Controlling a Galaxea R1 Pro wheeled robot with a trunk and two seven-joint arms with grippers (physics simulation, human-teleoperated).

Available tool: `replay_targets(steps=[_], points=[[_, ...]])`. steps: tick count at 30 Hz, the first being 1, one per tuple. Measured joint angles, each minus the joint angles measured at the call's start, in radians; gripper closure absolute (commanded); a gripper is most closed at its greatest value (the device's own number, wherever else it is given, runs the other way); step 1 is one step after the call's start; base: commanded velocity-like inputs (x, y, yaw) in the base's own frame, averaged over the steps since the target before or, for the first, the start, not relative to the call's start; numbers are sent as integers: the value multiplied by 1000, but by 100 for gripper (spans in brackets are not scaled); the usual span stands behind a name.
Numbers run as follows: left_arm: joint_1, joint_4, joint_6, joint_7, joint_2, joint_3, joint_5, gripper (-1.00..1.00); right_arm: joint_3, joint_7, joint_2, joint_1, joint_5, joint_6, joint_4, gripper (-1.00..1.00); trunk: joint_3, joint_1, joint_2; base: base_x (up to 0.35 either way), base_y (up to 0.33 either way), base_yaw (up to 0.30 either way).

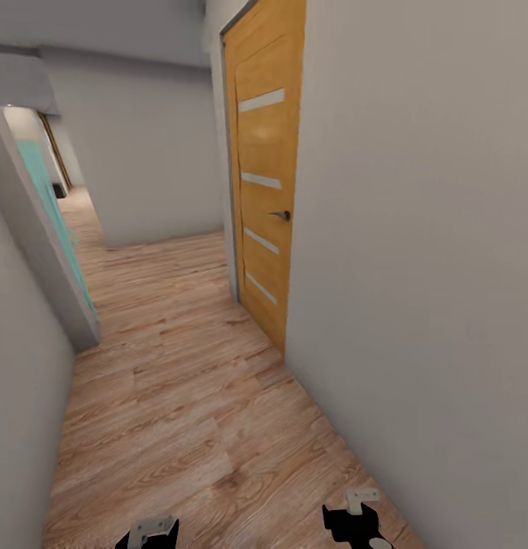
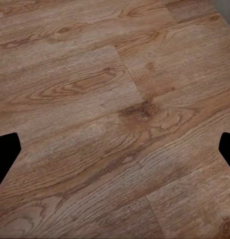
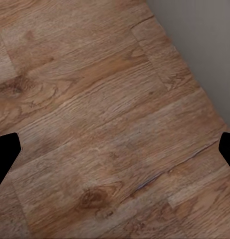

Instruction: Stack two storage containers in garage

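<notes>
I am in a narrow hallway with light wood planks underfoot; the storage containers and the garage are out of view. My left gripper [image 1: 149, 531] and right gripper [image 1: 355, 517] hang low at the near edge of the head view, above the planks. In the left wrist view the left gripper [image 2: 115, 154] has its black fingertips [image 2: 5, 157] wide apart, with bare planks between them. The right gripper [image 3: 115, 154] stands the same way, fingertips [image 3: 5, 157] spread and nothing held, close to the base of the right wall.
An orange wooden door [image 1: 265, 168] with a dark handle [image 1: 280, 216] stands shut in the right wall [image 1: 416, 267]. A grey wall [image 1: 20, 396] closes the left side, with a teal panel [image 1: 54, 206] beyond its corner. The corridor runs ahead and bends left at a far wall [image 1: 142, 152].
</notes>
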Motion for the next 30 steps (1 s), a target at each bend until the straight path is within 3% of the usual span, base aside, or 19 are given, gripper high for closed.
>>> replay_targets(steps=[30], points=[[0,0,0,0,0,0,-1,-100,0,0,0,0,0,0,0,-100,0,0,0,0,0,288]])
